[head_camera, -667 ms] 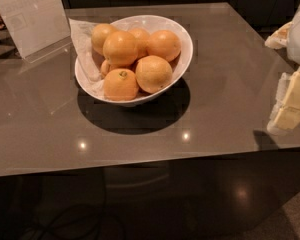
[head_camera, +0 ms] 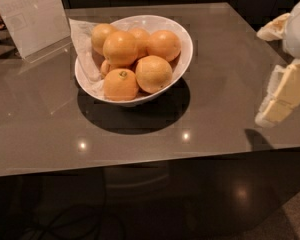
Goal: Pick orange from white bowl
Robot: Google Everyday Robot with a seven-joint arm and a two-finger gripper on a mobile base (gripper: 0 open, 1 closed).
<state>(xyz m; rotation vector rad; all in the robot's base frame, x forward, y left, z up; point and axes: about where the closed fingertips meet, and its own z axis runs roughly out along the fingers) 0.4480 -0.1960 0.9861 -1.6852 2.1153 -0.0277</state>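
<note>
The white bowl [head_camera: 185,59] stands on the table at back centre, lined with crumpled white paper and holding several oranges. The orange [head_camera: 153,74], the largest and smooth-skinned, lies at the bowl's front right. Next to it at the front is an orange with a stem dimple [head_camera: 120,84], and a small orange [head_camera: 106,68] is half hidden at the left. My gripper [head_camera: 262,79] is at the right edge of the view, well to the right of the bowl and above the table. Its pale fingers [head_camera: 285,91] are spread apart and hold nothing.
The glossy grey-brown table [head_camera: 140,139] has its front edge across the lower part of the view, with dark floor below. A clear acrylic sign holder [head_camera: 32,16] stands at the back left, close to the bowl.
</note>
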